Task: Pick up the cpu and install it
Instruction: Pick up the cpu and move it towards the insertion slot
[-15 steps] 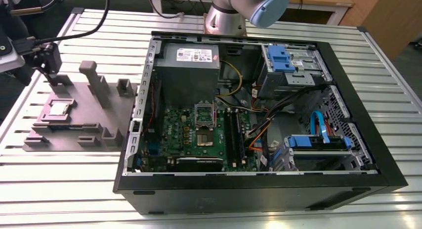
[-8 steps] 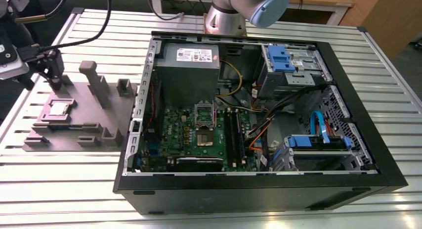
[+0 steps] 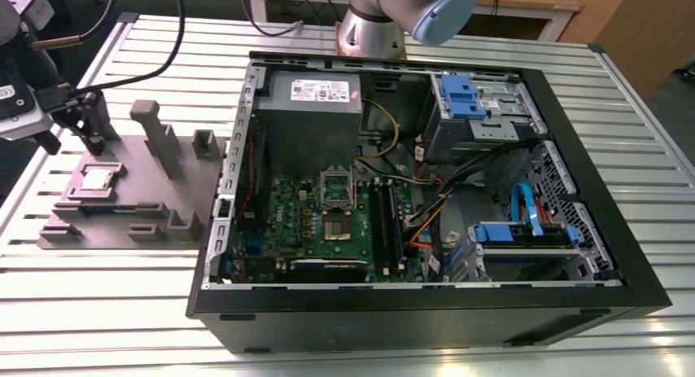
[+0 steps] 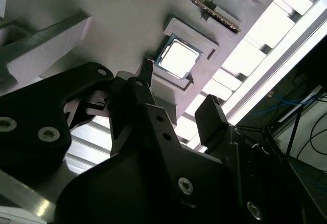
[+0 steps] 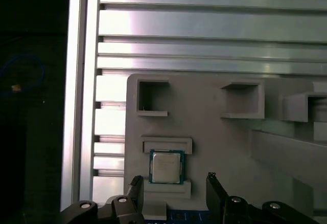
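Hovering over the grey fixture [image 5: 230,147] on the bench [image 5: 204,19], I hold my fingers [image 5: 218,196] apart and empty. The cpu [image 5: 166,166] lies flat in its pocket, near the gap between them. I judge a good grip needs me centred on the chip, descending straight, so both fingers meet opposite edges evenly.

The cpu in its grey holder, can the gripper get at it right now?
Probably yes: the cpu lies face up with nothing over it, and the gripper hangs close by, its fingers open wider than the cpu.
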`<state>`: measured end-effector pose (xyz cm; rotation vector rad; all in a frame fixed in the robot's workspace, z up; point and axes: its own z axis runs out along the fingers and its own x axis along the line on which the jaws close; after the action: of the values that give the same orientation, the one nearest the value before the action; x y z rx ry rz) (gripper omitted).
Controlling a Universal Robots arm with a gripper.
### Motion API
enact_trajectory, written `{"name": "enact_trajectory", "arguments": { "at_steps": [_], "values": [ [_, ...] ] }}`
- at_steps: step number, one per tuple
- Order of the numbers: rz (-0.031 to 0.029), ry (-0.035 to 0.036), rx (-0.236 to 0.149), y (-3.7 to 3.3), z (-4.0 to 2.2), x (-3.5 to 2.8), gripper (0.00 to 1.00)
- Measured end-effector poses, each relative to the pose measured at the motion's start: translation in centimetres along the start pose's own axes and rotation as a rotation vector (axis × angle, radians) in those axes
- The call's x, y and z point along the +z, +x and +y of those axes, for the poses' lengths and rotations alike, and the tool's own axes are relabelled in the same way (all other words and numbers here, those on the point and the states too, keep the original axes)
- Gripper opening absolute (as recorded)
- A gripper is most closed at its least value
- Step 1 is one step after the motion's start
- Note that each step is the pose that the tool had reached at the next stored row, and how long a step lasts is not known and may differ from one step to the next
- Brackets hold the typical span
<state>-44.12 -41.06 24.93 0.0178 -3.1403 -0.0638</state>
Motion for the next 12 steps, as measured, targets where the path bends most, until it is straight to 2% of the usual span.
{"name": "enact_trajectory", "arguments": {
  "at_steps": [5, 12],
  "values": [
    [-0.0001, 0.0000, 0.005, 0.12, -0.03, 0.73, 0.60],
    [-0.0002, 0.0000, 0.005, 0.13, -0.04, 0.83, 0.60]
  ]
}}
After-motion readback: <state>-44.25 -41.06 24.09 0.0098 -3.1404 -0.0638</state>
